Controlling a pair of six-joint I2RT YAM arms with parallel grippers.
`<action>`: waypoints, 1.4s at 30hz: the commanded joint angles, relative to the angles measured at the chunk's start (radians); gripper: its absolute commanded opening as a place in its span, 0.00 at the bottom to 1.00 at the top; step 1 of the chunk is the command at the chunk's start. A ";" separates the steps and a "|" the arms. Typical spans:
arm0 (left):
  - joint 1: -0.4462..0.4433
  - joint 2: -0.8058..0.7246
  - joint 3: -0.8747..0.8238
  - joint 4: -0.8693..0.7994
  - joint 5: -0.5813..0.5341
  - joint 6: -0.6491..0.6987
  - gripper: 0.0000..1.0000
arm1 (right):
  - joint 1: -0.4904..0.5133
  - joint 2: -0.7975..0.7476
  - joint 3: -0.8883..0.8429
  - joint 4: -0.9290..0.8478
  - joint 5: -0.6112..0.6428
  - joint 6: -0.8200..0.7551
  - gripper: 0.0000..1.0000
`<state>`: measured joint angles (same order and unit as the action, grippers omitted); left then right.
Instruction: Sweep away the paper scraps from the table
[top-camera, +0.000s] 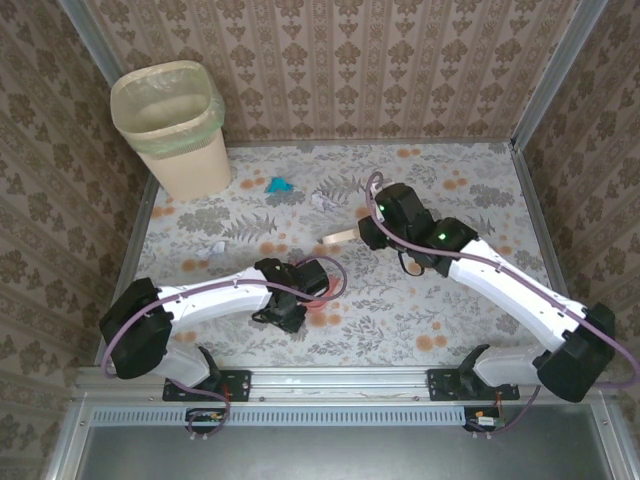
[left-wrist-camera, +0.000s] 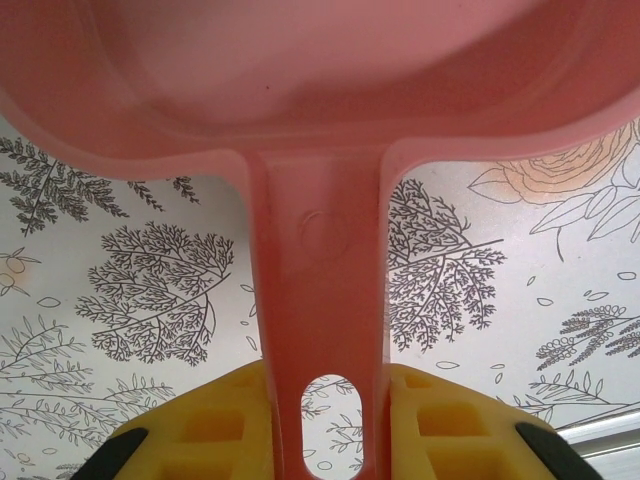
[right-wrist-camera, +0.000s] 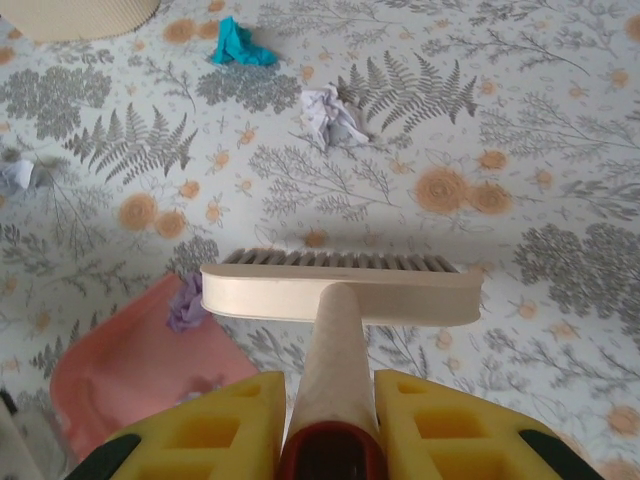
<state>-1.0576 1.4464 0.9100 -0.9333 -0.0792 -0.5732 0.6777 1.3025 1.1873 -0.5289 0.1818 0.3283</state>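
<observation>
Floral-cloth table (top-camera: 485, 185), small crumpled teal, lilac, white paper scraps (right-wrist-camera: 238, 45)

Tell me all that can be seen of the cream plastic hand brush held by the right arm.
The cream plastic hand brush has a long flat head lying crosswise in the right wrist view, a row of grey-brown bristles on its far side, and a round handle ending in a dark red cap. The right gripper is shut on the handle, with yellow fingers on both sides. It is held over the flower-printed table; whether the bristles touch the cloth cannot be told.
</observation>
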 joint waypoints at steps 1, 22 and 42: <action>0.015 -0.018 -0.017 -0.034 -0.013 -0.013 0.00 | 0.002 0.055 0.029 0.094 -0.039 0.040 0.00; 0.031 -0.024 -0.047 -0.009 -0.036 -0.020 0.00 | 0.067 -0.023 -0.017 -0.092 -0.334 -0.252 0.00; 0.001 -0.062 -0.079 0.084 -0.109 -0.023 0.00 | -0.192 -0.210 -0.117 0.069 -0.124 0.040 0.00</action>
<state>-1.0470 1.4082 0.8440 -0.8520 -0.1558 -0.5774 0.5179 1.1294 1.0935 -0.5381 0.0147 0.2821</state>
